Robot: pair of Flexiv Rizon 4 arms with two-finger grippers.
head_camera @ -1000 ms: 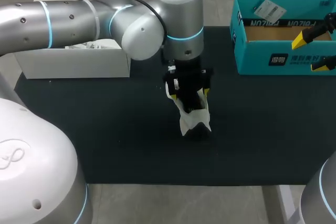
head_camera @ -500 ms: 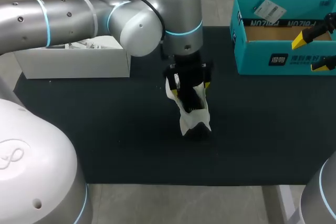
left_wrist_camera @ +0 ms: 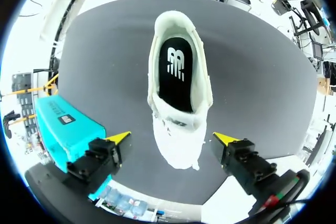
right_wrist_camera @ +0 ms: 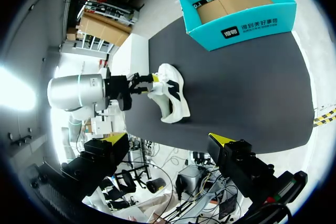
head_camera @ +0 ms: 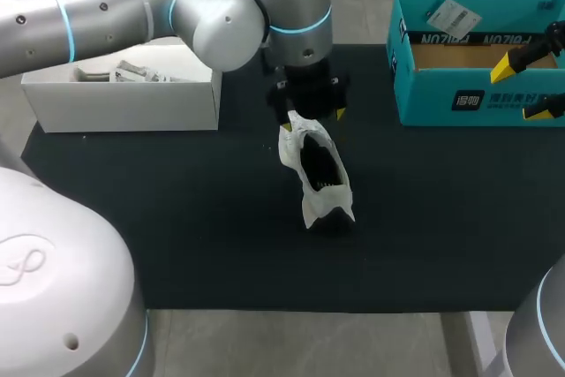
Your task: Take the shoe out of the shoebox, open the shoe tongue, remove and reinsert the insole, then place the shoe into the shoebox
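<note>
1. Head view. The white shoe (head_camera: 318,174) lies on the black table (head_camera: 177,218) near its middle, opening upward, so that the dark insole (head_camera: 318,165) shows. The left gripper (head_camera: 312,119) hangs at the end of the shoe that points toward the far edge. The teal shoebox (head_camera: 477,99) stands at the far right corner, well apart from the shoe. The right gripper (head_camera: 525,90) is in front of the box, its yellow tips spread.
2. Left wrist view. The shoe (left_wrist_camera: 202,98) lies ahead of the left gripper (left_wrist_camera: 173,139), with its nearer end between the two tips. The fingers are wide apart, with a gap on each side, and hold nothing. The black insole (left_wrist_camera: 176,74) lies flat inside. The shoebox (left_wrist_camera: 63,124) is off to one side.
3. Right wrist view. The right gripper (right_wrist_camera: 169,139) is spread and holds nothing. The shoe (right_wrist_camera: 170,95) lies well ahead of it on the table (right_wrist_camera: 247,87). The left gripper (right_wrist_camera: 144,85) is close to one end of the shoe. The open shoebox (right_wrist_camera: 236,9) stands beyond.
</note>
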